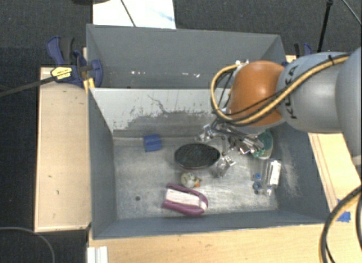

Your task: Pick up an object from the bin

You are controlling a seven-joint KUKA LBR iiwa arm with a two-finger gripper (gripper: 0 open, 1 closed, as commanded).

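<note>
My gripper point(216, 151) hangs low in the middle right of the bin, under the arm's orange cover. It is open, one fingertip point(207, 135) behind and one fingertip point(224, 167) in front of the right edge of a dark oval disc point(193, 155) that lies flat on the floor. Nothing is lifted between them. A small mottled greenish ball point(190, 179) rests just in front of the disc. A purple and white packet point(184, 199) lies nearer the front wall.
A small blue block point(151, 142) sits at the left near the back wall. Right of the gripper a green round thing point(264, 143) is partly hidden by the arm, and a white and blue item point(271, 174) lies in front of it.
</note>
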